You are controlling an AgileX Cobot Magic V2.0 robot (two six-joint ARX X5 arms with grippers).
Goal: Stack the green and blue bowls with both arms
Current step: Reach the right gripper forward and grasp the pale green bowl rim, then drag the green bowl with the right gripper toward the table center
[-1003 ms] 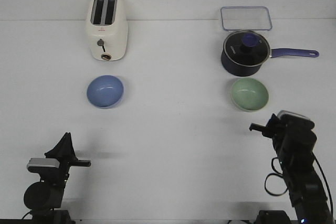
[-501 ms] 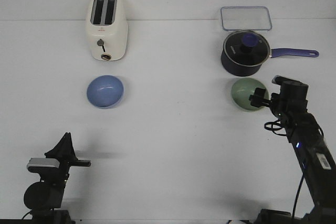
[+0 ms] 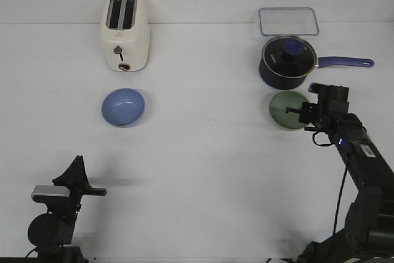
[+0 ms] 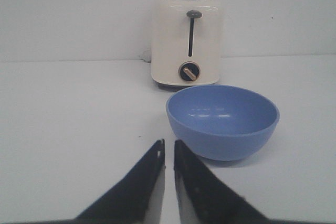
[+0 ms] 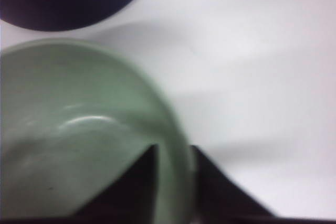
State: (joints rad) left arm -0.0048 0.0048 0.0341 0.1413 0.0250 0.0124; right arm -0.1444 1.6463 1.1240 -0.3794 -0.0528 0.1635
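Right wrist view: the right gripper (image 5: 173,153) is straddling the near rim of the pale mint green glossy bowl (image 5: 79,135), one finger inside and one outside, narrowly parted, seemingly readying a rim pinch for lifting. The dark navy lidded saucepan (image 3: 288,61) is sitting just behind, crowding the approach. The left gripper (image 4: 168,153) is idling, fingers nearly pressed together, facing the periwinkle blue glossy bowl (image 4: 222,120) before the cream toaster (image 4: 187,40).

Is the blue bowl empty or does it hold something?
Empty. The left wrist view shows the blue bowl upright, its inside bare and glossy.
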